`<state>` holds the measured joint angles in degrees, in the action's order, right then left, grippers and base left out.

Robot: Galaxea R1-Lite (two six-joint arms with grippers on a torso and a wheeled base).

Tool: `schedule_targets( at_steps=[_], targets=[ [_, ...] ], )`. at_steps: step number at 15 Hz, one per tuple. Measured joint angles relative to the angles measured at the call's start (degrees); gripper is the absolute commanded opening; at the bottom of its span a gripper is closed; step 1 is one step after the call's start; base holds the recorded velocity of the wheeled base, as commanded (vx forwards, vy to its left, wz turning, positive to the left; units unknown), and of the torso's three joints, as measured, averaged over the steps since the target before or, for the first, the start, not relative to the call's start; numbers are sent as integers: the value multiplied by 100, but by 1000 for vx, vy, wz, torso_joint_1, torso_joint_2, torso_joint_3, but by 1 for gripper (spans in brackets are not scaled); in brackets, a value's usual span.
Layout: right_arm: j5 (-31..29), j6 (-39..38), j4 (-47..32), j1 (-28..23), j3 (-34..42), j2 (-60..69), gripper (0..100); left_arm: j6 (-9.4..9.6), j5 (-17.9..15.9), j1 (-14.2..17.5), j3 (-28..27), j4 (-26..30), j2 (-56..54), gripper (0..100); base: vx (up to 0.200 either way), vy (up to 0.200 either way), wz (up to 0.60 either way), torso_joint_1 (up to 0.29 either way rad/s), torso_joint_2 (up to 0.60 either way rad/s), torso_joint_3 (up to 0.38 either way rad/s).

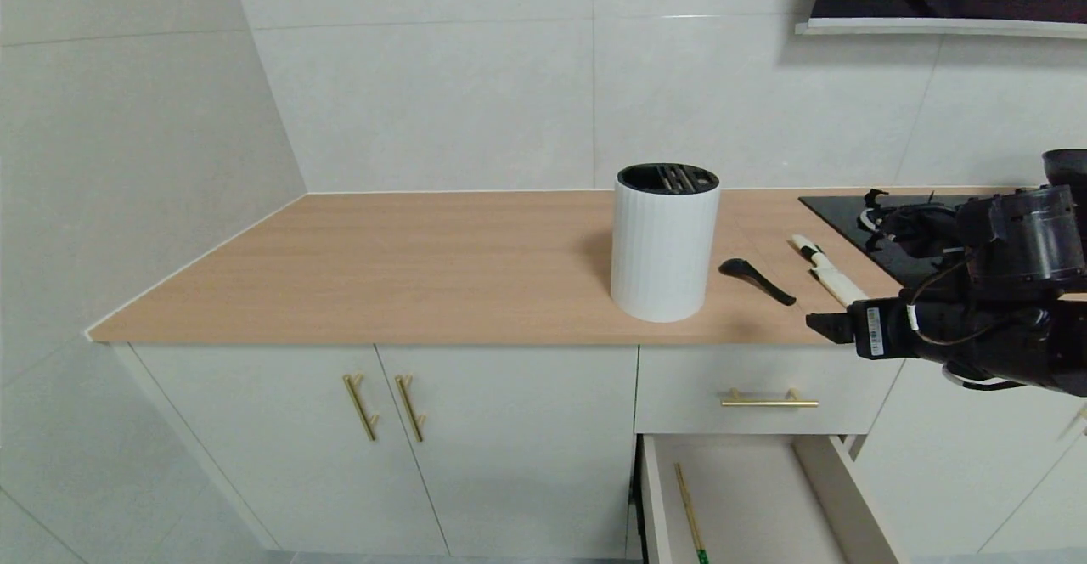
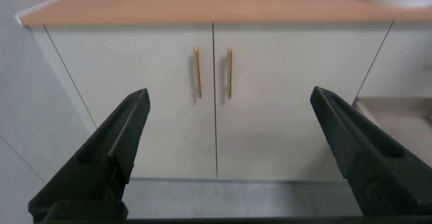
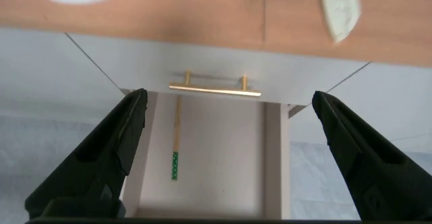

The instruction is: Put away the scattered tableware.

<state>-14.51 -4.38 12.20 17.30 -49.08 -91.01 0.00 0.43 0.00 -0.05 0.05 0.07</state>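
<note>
Tableware is partly stowed, by my read. A pair of chopsticks lies in the open drawer, along its left side. A black spoon and a knife with a pale blade are left out on the counter. The spoon sits just right of the white holder and the knife is further right, near the stove. The two are apart and neither touches the holder. So roughly one item is done and two are left.

Right gripper hangs in front of the counter edge, above the open drawer. Its jaws are spread wide with nothing between them. Its wrist view looks down past the gold handle of the shut upper drawer onto the chopsticks, with the knife tip and the spoon's end at the counter edge.

Left gripper is low and faces the cabinet doors left of the drawers. Its jaws are also wide apart and empty, well away from the tableware.

Next step is probably the right arm picking up the spoon or knife, since both are on its side. The spoon most likely goes in the drawer. The knife could go in the drawer or the slotted holder top; I can't tell which is meant. Both lie flat on the wood, so pinching them will be fiddly.
</note>
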Motion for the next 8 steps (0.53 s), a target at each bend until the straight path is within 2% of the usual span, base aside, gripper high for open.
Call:
schedule_targets(
  at_steps=[3,8],
  targets=[
    [0,-2,0,-2,-4,-2,100,0,0,0,-2,-5,2,100,0,0,0,98,-211,-115],
    [26,347,191,-121,-395,-282,100,0,0,0,2,-5,0,100,0,0,0,5,-13,-5]
  ],
)
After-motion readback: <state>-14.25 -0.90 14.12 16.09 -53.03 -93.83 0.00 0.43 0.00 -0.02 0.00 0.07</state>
